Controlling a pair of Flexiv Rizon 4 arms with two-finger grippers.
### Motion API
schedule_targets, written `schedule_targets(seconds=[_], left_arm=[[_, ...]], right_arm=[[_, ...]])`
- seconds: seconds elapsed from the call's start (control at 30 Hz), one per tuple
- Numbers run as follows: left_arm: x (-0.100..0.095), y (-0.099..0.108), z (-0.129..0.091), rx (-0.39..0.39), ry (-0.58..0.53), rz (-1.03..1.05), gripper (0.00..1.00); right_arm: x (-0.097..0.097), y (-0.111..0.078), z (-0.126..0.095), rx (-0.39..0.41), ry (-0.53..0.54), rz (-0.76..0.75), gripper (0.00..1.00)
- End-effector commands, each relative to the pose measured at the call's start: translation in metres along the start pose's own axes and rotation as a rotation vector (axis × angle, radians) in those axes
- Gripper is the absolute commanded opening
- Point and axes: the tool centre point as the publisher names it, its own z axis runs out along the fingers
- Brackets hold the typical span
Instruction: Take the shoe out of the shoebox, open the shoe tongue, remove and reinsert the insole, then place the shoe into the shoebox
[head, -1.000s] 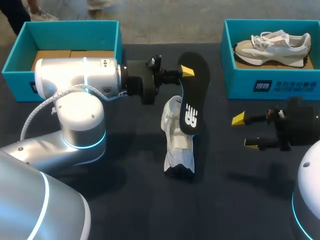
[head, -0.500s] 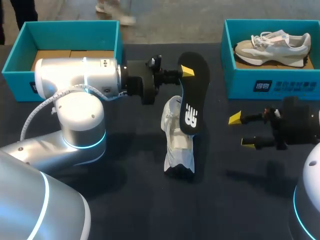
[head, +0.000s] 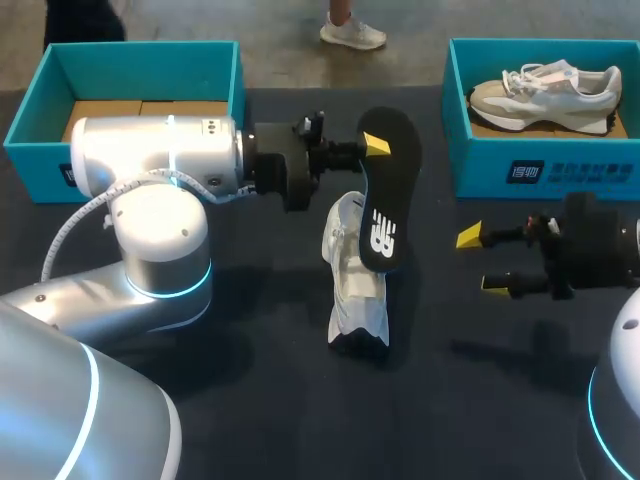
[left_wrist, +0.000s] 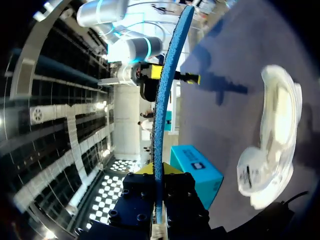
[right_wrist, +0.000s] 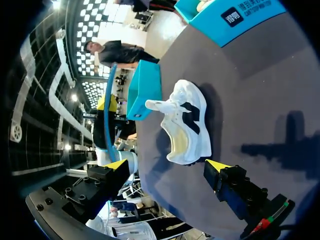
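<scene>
— So, where is the insole (head: 383, 200) held, and why so high?

— It is clamped near one end between the closed fingers of the left gripper (head: 372, 145) and held almost level over the shoe (head: 355, 285). From that pose it is judged to be lined up for being slid back in. Its free end does not touch the shoe.

— What is it made of?

— A thin, flat, flexible sheet is seen, rounded at both ends. Its broad face is black with a white mark, and its edge shows blue in the wrist views.

— And the shoe?

— It is set upright on the dark table (head: 250, 400), between the two arms. The upper is white and looks soft and crumpled, with a black mark on the side. The opening is turned up.

— Is anything gripped there?

— Nothing. Its fingers are spread wide and kept above the table, well apart from the shoe, likely ready to steady it.

— The boxes?

— Both are stiff teal card. The left shoebox (head: 140, 70) shows only a brown card floor and is judged to be the destination. The right shoebox (head: 560, 170) holds a grey shoe (head: 545, 95).
</scene>
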Motion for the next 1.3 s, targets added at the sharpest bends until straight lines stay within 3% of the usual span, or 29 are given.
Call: schedule_targets(seconds=[0.03, 0.33, 0.77, 0.93, 1.3], left_arm=[[-0.006, -0.012, -0.012, 0.003, 0.055, -0.087, 0.0], [0.002, -0.035, -0.027, 0.034, 0.09, -0.293, 0.0], [0.032, -0.07, -0.054, 0.054, 0.181, -0.599, 0.0], [0.046, -0.08, -0.06, 0.07, 0.183, -0.663, 0.0], [0.053, -0.109, -0.068, 0.114, 0.147, -0.768, 0.0]], right_arm=[[0.001, -0.002, 0.0, -0.002, -0.005, 0.001, 1.0], [0.001, -0.002, 0.0, -0.002, -0.005, 0.001, 1.0], [0.001, -0.002, 0.0, -0.002, -0.005, 0.001, 1.0], [0.001, -0.002, 0.0, -0.002, -0.005, 0.001, 1.0], [0.001, -0.002, 0.0, -0.002, -0.005, 0.001, 1.0]])
